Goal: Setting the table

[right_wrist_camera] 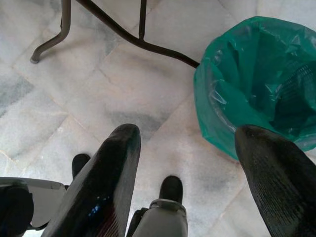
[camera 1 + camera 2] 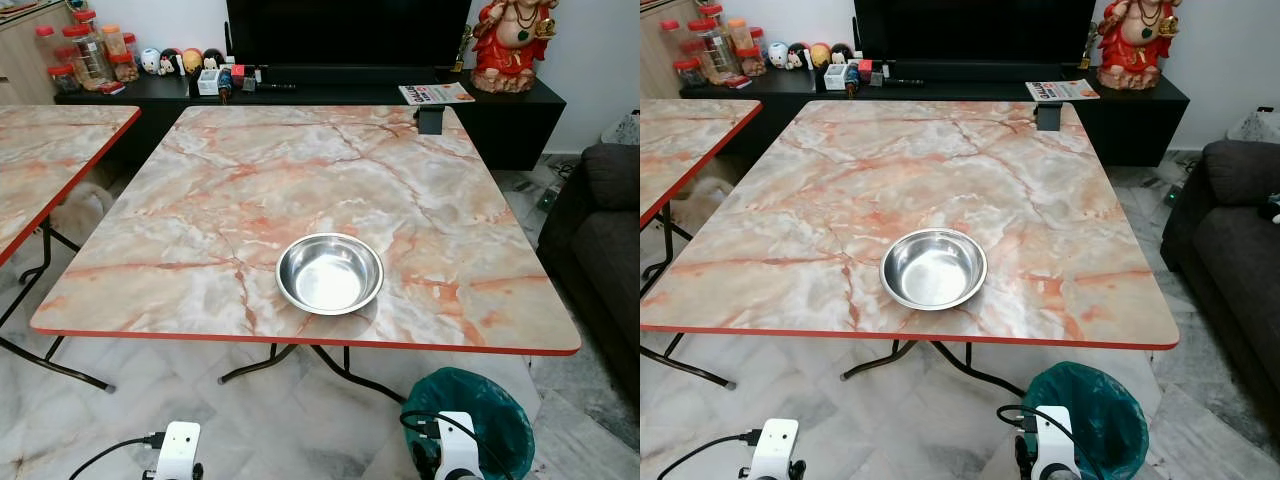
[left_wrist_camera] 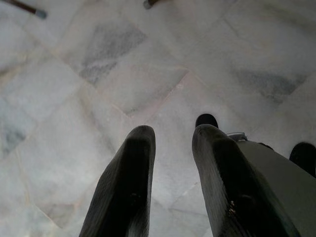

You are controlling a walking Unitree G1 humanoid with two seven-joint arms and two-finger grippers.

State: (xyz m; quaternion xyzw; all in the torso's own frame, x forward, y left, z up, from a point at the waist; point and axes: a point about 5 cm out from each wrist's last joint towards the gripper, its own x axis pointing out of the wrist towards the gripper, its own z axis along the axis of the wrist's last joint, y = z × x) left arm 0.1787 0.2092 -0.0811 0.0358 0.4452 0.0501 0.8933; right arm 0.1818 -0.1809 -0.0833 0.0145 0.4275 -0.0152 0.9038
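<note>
Steel bowl [image 2: 329, 273] sits empty on marble tabletop [image 2: 250, 180], near its front edge, slightly right of middle. Left claw [image 3: 170, 143] hangs low over the floor [image 3: 123, 74], fingers apart, released. Right claw [image 1: 190, 148] hangs beside green-lined bin [image 1: 256, 79], spread wide, holding nothing.

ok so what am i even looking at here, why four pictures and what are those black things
It is a two-armed robot setting a table. The two wide pictures come from cameras in its head, looking down at a marble-patterned table with one empty steel bowl near the front edge. The other two come from cameras on its wrists. The black things are its jaws: the left gripper hangs over the tiled floor, the right gripper beside a bin with a green liner. Both are open and hold nothing.
</note>
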